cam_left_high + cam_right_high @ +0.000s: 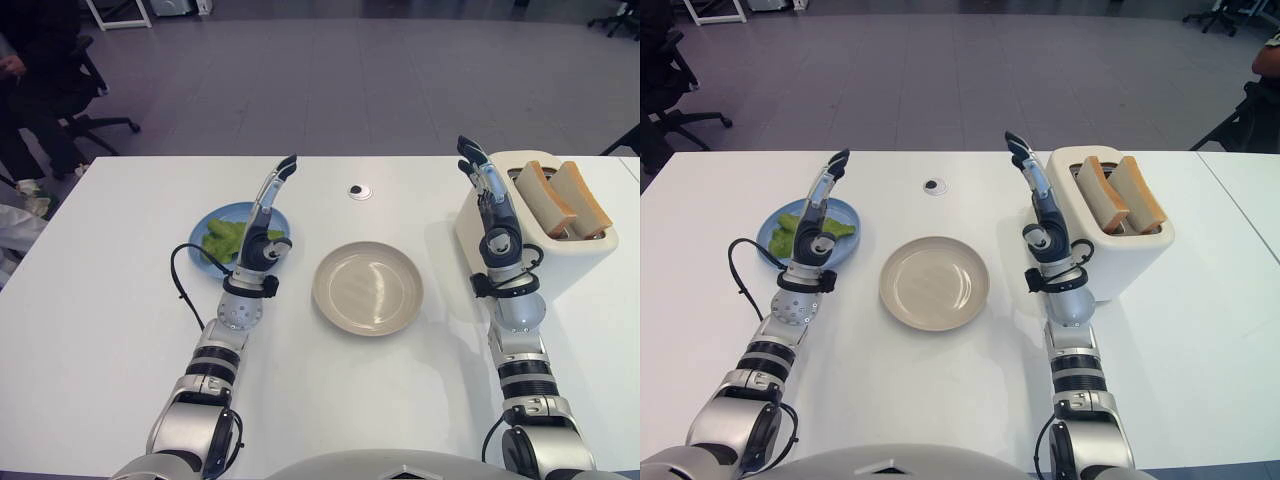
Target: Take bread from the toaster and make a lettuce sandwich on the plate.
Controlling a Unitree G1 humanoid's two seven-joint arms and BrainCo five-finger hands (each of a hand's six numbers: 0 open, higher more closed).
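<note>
Bread: two slices, upright in toaster
Plate: one, centre
Lettuce: one heap, blue dish
Left hand, right hand: fingers straight, empty

Some lettuce behind left hand; bottoms of bread inside toaster.

Silver-grey arms with black rings end in the dark, slim left hand and right hand, black cables looping just behind each.
</note>
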